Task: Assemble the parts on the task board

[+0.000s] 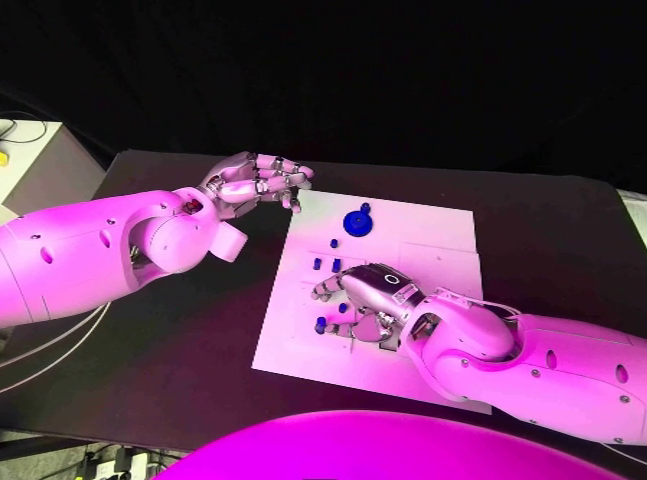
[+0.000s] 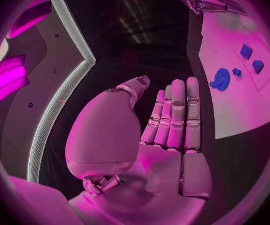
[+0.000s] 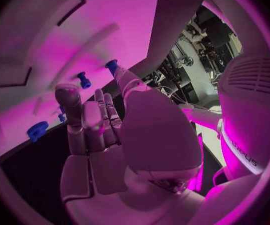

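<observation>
- Right hand (image 1: pixel 364 295) sits over the near-middle of the task board (image 1: pixel 439 235), palm down, fingers curled toward the plate. In the right wrist view its fingers (image 3: pixel 85 120) lie together and fairly straight, and a small blue part (image 3: pixel 112 64) shows right at the tip of the thumb-side digit. Pinched: no. Touching: cannot tell.
- A blue peg (image 1: pixel 323 324) lies on the board just beside the right hand, on the side toward the board's left edge, close under the fingertips. It is too small to give its long axis with confidence; it looks short and roughly upright.
- Three more small blue pegs (image 1: pixel 328 264) stand just beyond the right hand, toward the far edge of the board. They are short stubs, long axis apparently vertical.
- The round blue disc (image 1: pixel 358 221) lies flat near the far end of the board, well apart from the right hand, nearer the left one. No clear pointing direction.
- Left hand (image 1: pixel 258 182) hovers over the black counter (image 1: pixel 179 330) off the board's far-left corner, fingers curled in the head view; in the left wrist view they are straight and pressed together, palm bare. It holds nothing.
- Judgement: the right hand is the nearer one for every peg; the next move turns on the near peg lying leftward of its fingertips.
</observation>
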Motion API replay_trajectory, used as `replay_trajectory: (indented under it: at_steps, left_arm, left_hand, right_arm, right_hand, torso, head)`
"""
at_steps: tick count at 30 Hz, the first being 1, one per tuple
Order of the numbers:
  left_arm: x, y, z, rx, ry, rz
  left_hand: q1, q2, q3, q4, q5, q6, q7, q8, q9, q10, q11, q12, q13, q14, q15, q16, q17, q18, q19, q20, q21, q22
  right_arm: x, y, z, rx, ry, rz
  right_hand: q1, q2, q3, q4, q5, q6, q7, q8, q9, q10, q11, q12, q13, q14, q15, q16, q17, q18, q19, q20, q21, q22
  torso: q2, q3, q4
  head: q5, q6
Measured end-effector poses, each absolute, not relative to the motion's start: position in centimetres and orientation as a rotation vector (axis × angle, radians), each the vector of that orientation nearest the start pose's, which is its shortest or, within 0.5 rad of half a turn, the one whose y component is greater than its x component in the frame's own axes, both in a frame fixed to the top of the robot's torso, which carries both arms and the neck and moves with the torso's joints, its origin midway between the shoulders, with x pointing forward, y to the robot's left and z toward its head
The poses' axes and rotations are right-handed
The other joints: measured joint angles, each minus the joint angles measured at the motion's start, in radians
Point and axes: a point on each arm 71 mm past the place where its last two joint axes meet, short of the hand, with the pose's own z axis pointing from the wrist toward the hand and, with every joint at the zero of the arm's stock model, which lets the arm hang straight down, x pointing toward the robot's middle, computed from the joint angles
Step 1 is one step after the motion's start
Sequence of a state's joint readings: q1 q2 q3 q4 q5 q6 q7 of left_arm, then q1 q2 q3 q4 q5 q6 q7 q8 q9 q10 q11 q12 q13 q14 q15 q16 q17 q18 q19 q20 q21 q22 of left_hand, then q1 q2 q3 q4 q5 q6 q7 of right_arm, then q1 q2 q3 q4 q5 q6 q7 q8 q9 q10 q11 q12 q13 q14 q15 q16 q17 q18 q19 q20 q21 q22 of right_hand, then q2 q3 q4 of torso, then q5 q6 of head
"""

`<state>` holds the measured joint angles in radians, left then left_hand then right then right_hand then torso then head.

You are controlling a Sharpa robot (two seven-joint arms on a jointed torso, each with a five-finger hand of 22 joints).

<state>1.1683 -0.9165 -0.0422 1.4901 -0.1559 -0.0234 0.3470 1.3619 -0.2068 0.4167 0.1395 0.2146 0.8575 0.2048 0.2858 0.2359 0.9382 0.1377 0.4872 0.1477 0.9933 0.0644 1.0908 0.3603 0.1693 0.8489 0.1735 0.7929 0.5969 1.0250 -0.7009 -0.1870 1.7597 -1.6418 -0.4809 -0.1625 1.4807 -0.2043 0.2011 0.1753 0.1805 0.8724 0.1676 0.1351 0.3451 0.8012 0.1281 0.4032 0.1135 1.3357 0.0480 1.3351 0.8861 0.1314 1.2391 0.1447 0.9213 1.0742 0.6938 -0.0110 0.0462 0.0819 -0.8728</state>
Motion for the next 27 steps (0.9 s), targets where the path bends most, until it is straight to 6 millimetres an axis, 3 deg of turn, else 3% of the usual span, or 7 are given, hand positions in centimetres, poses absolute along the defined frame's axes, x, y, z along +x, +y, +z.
replay_trajectory:
  at_steps: [10, 12, 14, 17, 20, 21, 27]
  left_arm:
    - [47.9, 24.0, -19.7, -0.954, 1.637, -1.633]
    - [47.9, 24.0, -19.7, -0.956, 1.637, -1.632]
    - [47.8, 24.1, -19.8, -0.959, 1.638, -1.631]
    - [47.8, 24.1, -20.0, -0.962, 1.641, -1.631]
    - [47.7, 24.0, -20.2, -0.967, 1.645, -1.631]
    - [47.6, 24.0, -20.3, -0.969, 1.646, -1.632]
    - [47.4, 23.8, -20.6, -0.973, 1.653, -1.636]
  left_hand:
    - [0.004, 0.004, -0.003, 0.003, 0.000, 0.000, 0.000, 0.000, 0.000, -0.002, 0.002, 0.000, 0.000, 0.000, 0.000, 0.000, 0.000, 0.000, 0.000, 0.000, 0.000, -0.001]
    - [0.004, 0.004, -0.003, 0.003, 0.000, 0.000, 0.000, 0.000, 0.000, -0.004, 0.004, 0.000, 0.000, 0.000, 0.000, 0.000, 0.000, 0.000, 0.000, 0.000, 0.000, -0.001]
    - [0.004, 0.004, -0.003, 0.003, 0.000, 0.000, 0.000, 0.000, 0.000, -0.004, 0.004, 0.000, 0.000, 0.000, 0.000, 0.000, 0.000, 0.000, 0.000, 0.000, 0.000, -0.001]
    - [0.004, 0.004, -0.003, 0.003, 0.000, 0.000, 0.000, 0.000, 0.000, -0.004, 0.004, 0.000, 0.000, 0.000, 0.000, 0.000, 0.000, 0.000, 0.000, 0.000, 0.000, -0.001]
    - [0.004, 0.004, -0.003, 0.003, 0.000, 0.000, 0.000, 0.000, 0.000, -0.004, 0.004, 0.000, 0.000, 0.000, 0.000, 0.000, 0.000, 0.000, 0.000, 0.000, 0.000, -0.001]
    - [0.004, 0.004, -0.003, 0.003, 0.000, 0.000, 0.000, 0.000, 0.000, -0.004, 0.004, 0.000, 0.000, 0.000, 0.000, 0.000, 0.000, 0.000, 0.000, 0.000, 0.000, -0.001]
    - [0.004, 0.004, -0.007, 0.007, 0.000, 0.000, 0.000, 0.000, 0.000, -0.004, 0.004, 0.004, 0.001, 0.000, 0.000, 0.000, 0.000, 0.000, 0.002, 0.002, 0.000, -0.003]
  right_arm:
    - [35.7, -12.0, -24.0, -0.184, 1.671, 1.018]
    - [36.2, -13.6, -23.5, -0.114, 1.689, 1.016]
    - [37.1, -15.7, -22.9, -0.017, 1.714, 0.999]
    - [37.9, -18.5, -22.4, 0.121, 1.758, 0.972]
    - [38.0, -20.9, -22.4, 0.233, 1.803, 0.948]
    - [38.0, -21.8, -22.4, 0.275, 1.820, 0.936]
    - [37.2, -25.9, -22.7, 0.384, 1.878, 0.850]
  right_hand:
    - [0.021, 0.006, 0.028, 0.031, -0.009, 0.006, 0.011, 0.000, 0.000, 0.050, -0.014, 0.114, 0.017, 0.011, -0.011, 0.031, 0.025, 0.000, 0.023, -0.007, 0.037, 0.041]
    - [0.021, 0.006, 0.042, 0.039, -0.019, 0.024, 0.004, 0.001, 0.001, 0.116, -0.025, 0.172, 0.037, 0.031, -0.026, 0.048, 0.056, 0.000, 0.054, -0.016, 0.089, 0.081]
    - [0.008, 0.014, 0.051, 0.053, -0.038, 0.050, -0.005, 0.024, 0.008, 0.196, -0.037, 0.231, 0.063, 0.065, -0.037, 0.069, 0.108, -0.008, 0.093, -0.027, 0.149, 0.125]
    - [-0.048, 0.016, 0.026, 0.096, -0.108, 0.079, -0.022, 0.062, 0.023, 0.264, -0.046, 0.328, 0.128, 0.114, -0.059, 0.093, 0.188, -0.027, 0.145, -0.048, 0.227, 0.183]
    - [-0.049, 0.015, 0.013, 0.108, -0.093, 0.083, -0.026, 0.082, 0.029, 0.288, -0.056, 0.434, 0.229, 0.126, -0.072, 0.104, 0.241, -0.034, 0.178, -0.063, 0.284, 0.224]
    - [-0.051, 0.016, 0.006, 0.107, -0.085, 0.081, -0.029, 0.089, 0.032, 0.298, -0.057, 0.508, 0.326, 0.128, -0.073, 0.111, 0.266, -0.047, 0.187, -0.068, 0.303, 0.231]
    - [-0.081, 0.018, -0.018, 0.114, -0.080, 0.103, -0.049, 0.111, 0.036, 0.366, -0.082, 0.657, 0.560, 0.131, -0.077, 0.128, 0.330, -0.047, 0.201, -0.075, 0.337, 0.234]
  torso:
    - [-0.002, -0.0006, -0.0016]
    - [-0.004, -0.0006, -0.0022]
    - [-0.005, -0.0010, -0.0033]
    - [-0.009, -0.0017, -0.0040]
    - [-0.013, -0.0027, -0.0049]
    - [-0.014, -0.0028, -0.0054]
    - [-0.019, -0.0033, -0.0060]
  head:
    - [-0.022, 0.000]
    - [-0.036, 0.000]
    - [-0.051, 0.000]
    - [-0.079, 0.000]
    - [-0.111, 0.000]
    - [-0.120, 0.000]
    - [-0.158, 0.000]
